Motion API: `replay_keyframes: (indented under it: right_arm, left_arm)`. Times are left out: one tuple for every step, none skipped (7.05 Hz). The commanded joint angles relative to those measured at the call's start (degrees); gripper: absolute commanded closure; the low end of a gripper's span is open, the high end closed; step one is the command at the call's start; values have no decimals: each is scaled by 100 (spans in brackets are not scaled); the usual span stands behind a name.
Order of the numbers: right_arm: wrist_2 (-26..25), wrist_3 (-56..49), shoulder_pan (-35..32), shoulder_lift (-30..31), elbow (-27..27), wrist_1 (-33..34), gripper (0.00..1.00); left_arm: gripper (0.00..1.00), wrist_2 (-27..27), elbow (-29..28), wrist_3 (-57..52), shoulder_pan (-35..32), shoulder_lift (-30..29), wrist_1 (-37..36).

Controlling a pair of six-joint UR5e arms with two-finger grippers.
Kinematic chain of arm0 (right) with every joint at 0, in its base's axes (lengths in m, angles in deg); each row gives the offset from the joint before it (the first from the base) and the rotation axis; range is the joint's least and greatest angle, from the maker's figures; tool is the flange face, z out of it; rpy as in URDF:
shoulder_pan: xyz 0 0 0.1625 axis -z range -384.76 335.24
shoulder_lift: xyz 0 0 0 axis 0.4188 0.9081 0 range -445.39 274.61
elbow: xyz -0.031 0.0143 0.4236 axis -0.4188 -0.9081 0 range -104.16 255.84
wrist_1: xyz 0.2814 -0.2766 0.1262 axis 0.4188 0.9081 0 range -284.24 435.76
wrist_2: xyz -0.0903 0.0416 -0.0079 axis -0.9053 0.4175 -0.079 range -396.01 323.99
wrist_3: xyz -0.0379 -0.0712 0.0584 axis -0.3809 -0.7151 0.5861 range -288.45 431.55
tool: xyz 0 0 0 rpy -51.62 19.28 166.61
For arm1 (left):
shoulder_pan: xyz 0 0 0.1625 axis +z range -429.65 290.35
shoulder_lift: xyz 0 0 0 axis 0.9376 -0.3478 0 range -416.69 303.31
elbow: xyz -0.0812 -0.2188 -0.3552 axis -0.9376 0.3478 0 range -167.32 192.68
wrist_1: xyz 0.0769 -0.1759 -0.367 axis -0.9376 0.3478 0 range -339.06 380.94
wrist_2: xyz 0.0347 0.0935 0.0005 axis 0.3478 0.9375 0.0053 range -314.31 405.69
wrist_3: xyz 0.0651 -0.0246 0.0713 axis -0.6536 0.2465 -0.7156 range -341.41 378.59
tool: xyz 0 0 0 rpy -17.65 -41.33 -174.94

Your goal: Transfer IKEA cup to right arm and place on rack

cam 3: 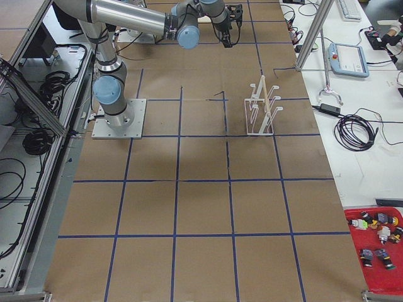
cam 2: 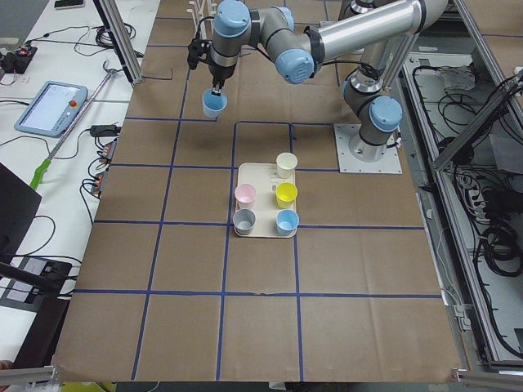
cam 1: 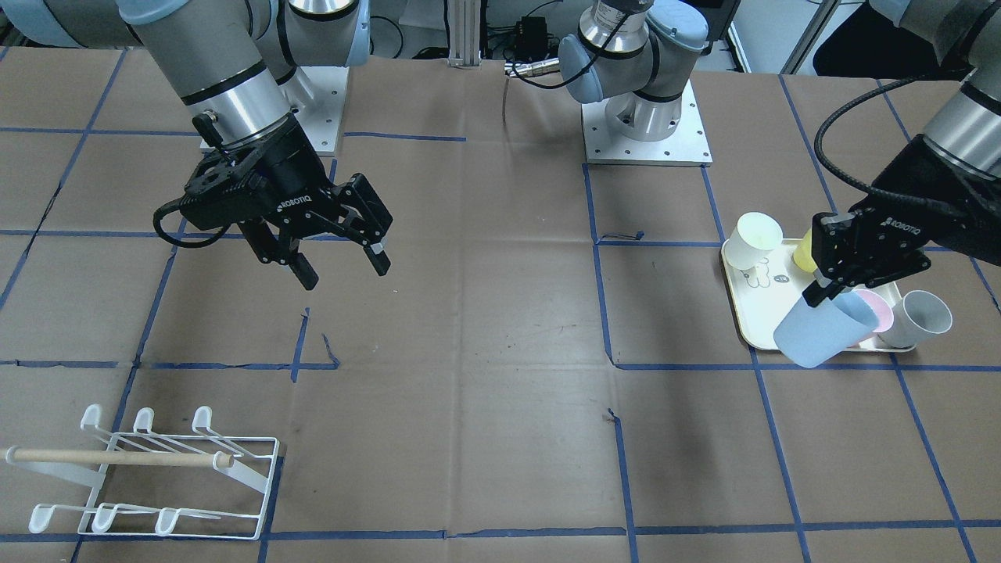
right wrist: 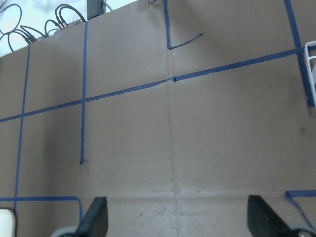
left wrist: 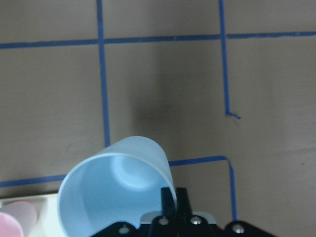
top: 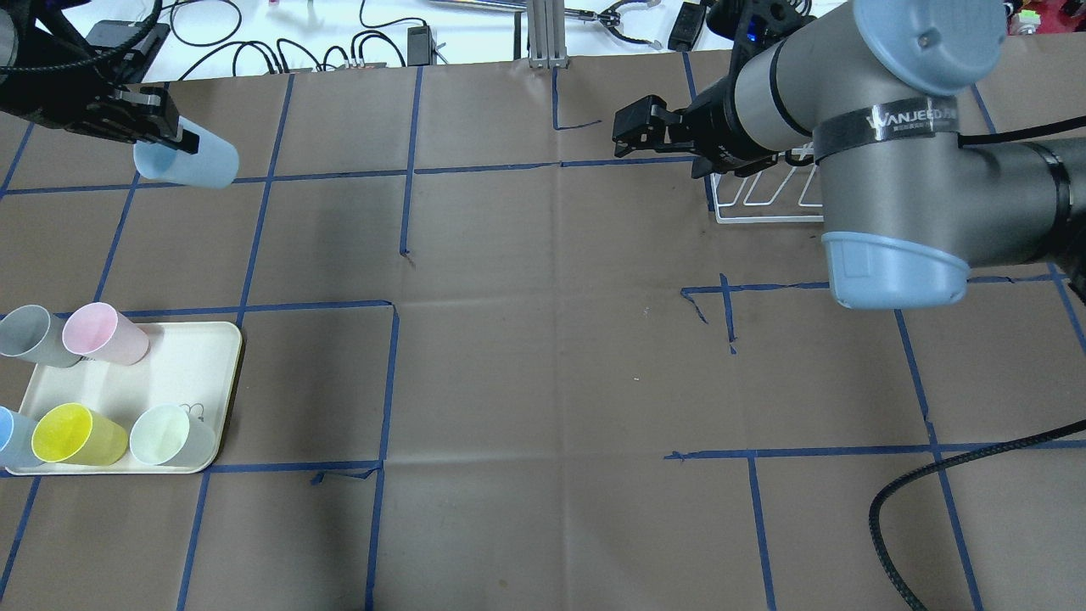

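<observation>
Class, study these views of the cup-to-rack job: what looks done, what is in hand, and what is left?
Done: the left gripper holds a blue cup by its rim, in the air away from the tray. In hand: the handover; the right gripper hangs open, well apart from the cup. Left: passing the cup across and putting it on the rack, which holds nothing.

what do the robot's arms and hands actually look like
The right arm and left arm are silver-grey tubes with pale blue joint caps. Each ends in a black two-finger hand marked ROBOTIQ in white: the right hand and the left hand. A black cable loops beside each wrist, and the right arm wears a dark lettered band.
</observation>
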Motion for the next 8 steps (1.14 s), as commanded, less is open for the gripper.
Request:
replay_keyframes:
  right_arm:
    - [585, 1227, 9, -34, 533, 1167, 0]
    - [604, 2128, 9, -17, 972, 1950, 0]
    - [665, 3303, 1, -26, 1359, 2715, 0]
    - [709, 4002, -8, -87, 1615, 3636, 0]
    - [709, 4435, -8, -270, 1705, 4246, 0]
    - [709, 5310, -8, -472, 1732, 5000, 0]
    - [718, 6180, -34, -578, 1732, 5843, 0]
    - [727, 6502, -34, -640, 1767, 6217, 0]
  left_arm:
    - [100, -717, 598, -18, -243, -23, -1643]
    - [100, -910, 1019, 17, -419, -32, -2671]
    - [100, -1382, 1415, 52, -569, 3, -3447]
    - [100, -1953, 1776, 52, -614, -92, -4290]
    - [100, -2811, 2197, 26, -623, -172, -5152]
    - [100, -3298, 2697, 0, -666, -190, -5908]
    - [100, -3590, 3207, 8, -850, -216, -6795]
    - [100, -3628, 3499, 34, -1051, -251, -7317]
